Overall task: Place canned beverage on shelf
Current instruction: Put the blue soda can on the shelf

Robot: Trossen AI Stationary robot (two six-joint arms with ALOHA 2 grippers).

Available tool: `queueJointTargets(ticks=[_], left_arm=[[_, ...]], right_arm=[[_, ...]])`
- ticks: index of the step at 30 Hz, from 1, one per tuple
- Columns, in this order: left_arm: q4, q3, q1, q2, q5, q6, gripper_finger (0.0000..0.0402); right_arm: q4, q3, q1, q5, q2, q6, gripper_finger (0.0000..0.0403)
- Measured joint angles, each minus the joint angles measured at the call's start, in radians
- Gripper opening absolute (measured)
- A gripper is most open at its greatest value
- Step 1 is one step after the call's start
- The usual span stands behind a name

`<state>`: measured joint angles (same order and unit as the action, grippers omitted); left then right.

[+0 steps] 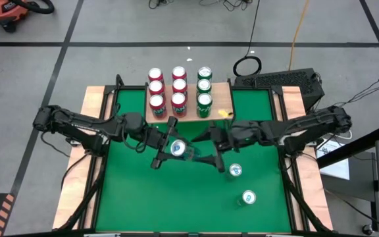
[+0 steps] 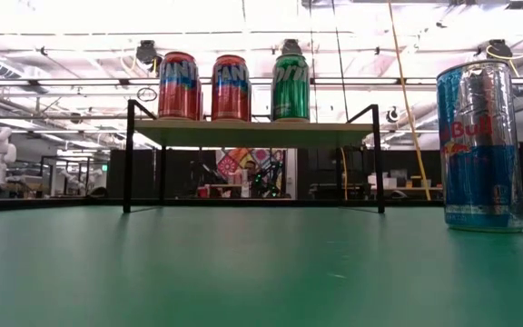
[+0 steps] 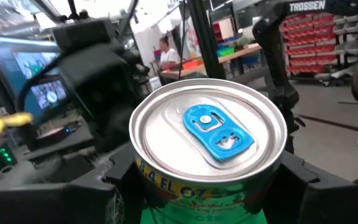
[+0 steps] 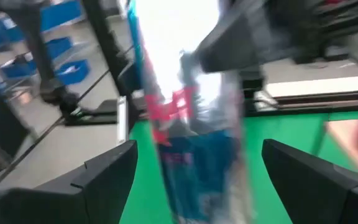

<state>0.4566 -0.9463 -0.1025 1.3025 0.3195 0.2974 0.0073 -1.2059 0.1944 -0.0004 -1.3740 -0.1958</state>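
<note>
A green table [image 1: 137, 197] stood on a grey workshop floor, with racks and benches in the room beyond. Nearest the front edge, two silver-and-blue cans [image 1: 248, 197] stood upright on the green, well apart from the shelf [image 1: 222, 100]; one of them [image 2: 480, 145] filled the right of the low view. Just in front of the shelf, both arms reached inward from the table's sides. The left gripper [image 1: 171, 149] pinched a third silver-and-blue can [image 3: 209, 134] between its fingers, above the table. The right gripper [image 1: 217, 160], fingers spread wide, sat just beside that can without gripping it. Farther back, the shelf carried nine cans: six red cans [image 1: 156, 74] in two rows and three green cans [image 1: 204, 72].
</note>
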Motion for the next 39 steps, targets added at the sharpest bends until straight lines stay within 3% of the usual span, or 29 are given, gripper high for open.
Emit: queueJointTargets(ticks=[3,11,26,29,36,39], left_arm=[[0.005,0.000,0.011,0.000,0.028,-0.003,0.0231],[-0.006,0.000,0.011,0.000,0.069,-0.001,0.0231],[-0.055,0.000,0.009,0.000,0.039,0.001,0.0235],[-0.058,0.000,0.009,0.000,0.008,-0.002,0.0263],[-0.062,0.000,0.002,-0.004,-0.088,-0.076,0.0377],[-0.076,0.000,-0.012,-0.015,-0.126,-0.102,0.0394]], right_arm=[[-0.013,-0.032,-0.007,-0.050,-0.053,0.020,0.0338],[-0.016,-0.093,-0.022,-0.061,-0.146,0.068,0.0329],[-0.039,-0.109,-0.026,-0.110,-0.153,0.092,0.0222],[-0.046,-0.109,-0.025,-0.107,-0.152,0.110,0.0227],[-0.096,-0.109,-0.024,-0.085,-0.152,0.111,0.0234],[-0.090,-0.078,-0.013,-0.037,-0.152,0.102,0.0231]])
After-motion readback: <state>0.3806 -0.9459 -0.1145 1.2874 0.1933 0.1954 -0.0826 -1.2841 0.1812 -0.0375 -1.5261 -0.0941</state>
